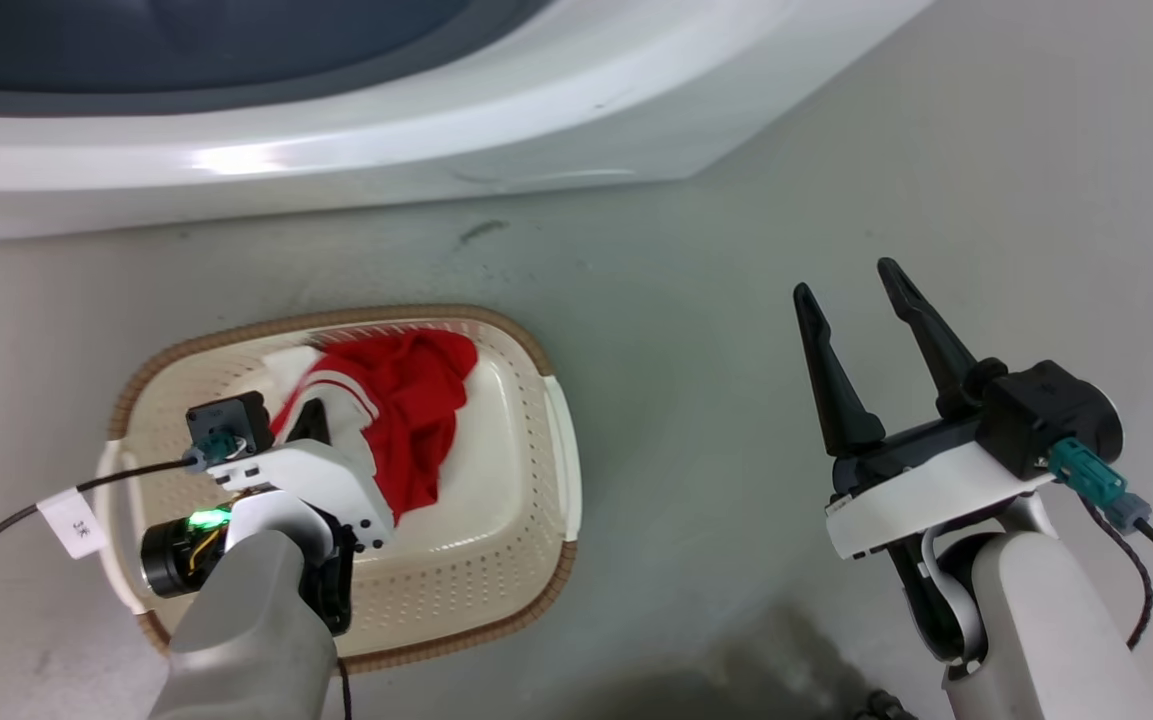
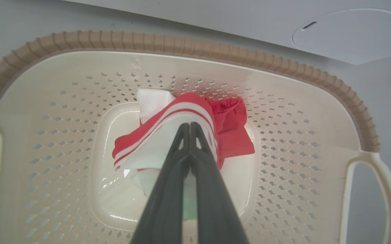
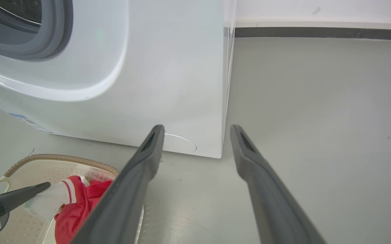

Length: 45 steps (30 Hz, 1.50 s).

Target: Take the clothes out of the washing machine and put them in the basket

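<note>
The clothes (image 1: 416, 400), red with white panels and stripe trim, lie bunched in the cream basket (image 1: 496, 560) on the floor in front of the washing machine (image 1: 336, 140). In the left wrist view my left gripper (image 2: 189, 126) is shut on a white and red striped fold of the clothes (image 2: 229, 132), low inside the basket (image 2: 181, 44). Off to the right, my right gripper (image 1: 844, 280) hangs open over bare floor with nothing in it. From the right wrist, that gripper (image 3: 197, 128) points at the washer's lower corner (image 3: 168, 84), with the basket (image 3: 63, 157) and clothes (image 3: 76, 206) at lower left.
Grey floor (image 1: 736, 400) spreads to the right of the basket and the washer. A black cable with a white tag (image 1: 76, 520) trails from my left wrist. A dark skirting strip (image 3: 317, 32) marks the wall behind. The washer front has a round cover (image 2: 348, 30).
</note>
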Tool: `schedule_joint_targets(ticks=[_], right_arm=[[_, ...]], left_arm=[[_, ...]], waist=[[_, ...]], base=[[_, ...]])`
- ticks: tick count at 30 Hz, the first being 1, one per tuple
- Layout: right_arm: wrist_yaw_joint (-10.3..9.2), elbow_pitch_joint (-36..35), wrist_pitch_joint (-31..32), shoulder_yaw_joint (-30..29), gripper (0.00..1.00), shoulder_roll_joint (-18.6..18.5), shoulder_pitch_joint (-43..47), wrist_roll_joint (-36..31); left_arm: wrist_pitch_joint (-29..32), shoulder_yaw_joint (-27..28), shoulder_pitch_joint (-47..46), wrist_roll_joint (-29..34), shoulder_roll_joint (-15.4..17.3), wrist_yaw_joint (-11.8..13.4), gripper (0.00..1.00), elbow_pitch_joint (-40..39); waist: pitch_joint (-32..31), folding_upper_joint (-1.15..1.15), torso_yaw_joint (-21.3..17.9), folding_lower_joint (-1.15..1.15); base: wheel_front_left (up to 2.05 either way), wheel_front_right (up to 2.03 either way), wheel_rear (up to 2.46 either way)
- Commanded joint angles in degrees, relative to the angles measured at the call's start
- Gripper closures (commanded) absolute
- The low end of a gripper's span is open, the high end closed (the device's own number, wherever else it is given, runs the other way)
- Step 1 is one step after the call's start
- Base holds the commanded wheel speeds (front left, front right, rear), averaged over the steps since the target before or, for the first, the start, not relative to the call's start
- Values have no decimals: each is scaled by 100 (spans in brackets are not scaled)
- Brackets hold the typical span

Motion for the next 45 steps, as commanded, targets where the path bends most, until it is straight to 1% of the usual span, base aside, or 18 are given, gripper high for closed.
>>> schedule_joint_targets(ticks=[1,4,8,9,10,11,13,19,22,27,28,29,33,40,42,45], right_arm=[[-4,47,-79,43,0,4,-131,45],[-3,144,-148,109,0,6,-225,102],[-4,277,-239,181,0,4,-298,175],[-4,299,-256,187,0,4,-314,196],[-4,327,-279,193,0,5,-326,207],[-4,358,-296,185,0,5,-328,208],[-4,435,-326,154,0,5,-311,210],[-4,619,-436,38,0,4,-163,180],[-4,684,-430,-15,0,2,-45,129],[-4,665,-331,-146,0,2,185,25],[-4,641,-313,-174,0,2,229,19],[-4,641,-313,-174,0,2,229,19],[-4,541,-176,-286,0,1,402,-55],[-4,275,11,-390,0,2,636,-143],[-4,201,40,-395,0,3,672,-159],[-4,104,94,-409,0,2,715,-165]], left_arm=[[-40,23,-190,-30,43,32,100,295],[-8,22,-432,-44,69,98,100,758],[72,77,-567,-113,116,190,100,1106],[75,87,-567,-135,130,181,93,1151],[84,89,-557,-145,142,167,73,1185],[83,95,-536,-169,152,155,58,1213],[76,91,-474,-188,152,148,0,1259],[-2,41,-248,-193,25,27,0,1278],[-33,54,-56,-211,-39,-54,0,1081],[-40,141,481,-69,-133,-122,0,224],[-40,161,576,-17,-146,-136,0,24],[-40,161,576,-17,-146,-136,0,24],[-36,302,921,102,-211,-136,0,-687],[-35,380,1206,557,-269,-40,0,-2174],[-29,366,1214,726,-274,24,0,-2613],[-30,386,1089,901,-274,55,0,-3074]], waist=[[236,0,-186,-1],[327,0,-282,-1],[357,0,-395,-1],[354,0,-414,-1],[342,0,-432,-1],[316,0,-440,-1],[220,0,-435,-1],[-425,0,-312,-1],[-849,0,-227,-1],[-1464,0,-85,-1],[-1554,0,-59,-1],[-1554,0,-59,-1],[-1855,0,70,-1],[-2106,0,232,-1],[-2148,0,252,-1],[-2184,0,265,-1]], base=[[0,0,0],[0,0,0],[0,0,0],[0,0,0],[0,0,0],[0,0,0],[0,0,0],[0,0,0],[0,0,0],[0,0,0],[0,0,0],[0,0,0],[0,0,0],[0,0,0],[0,0,0],[0,0,0]])
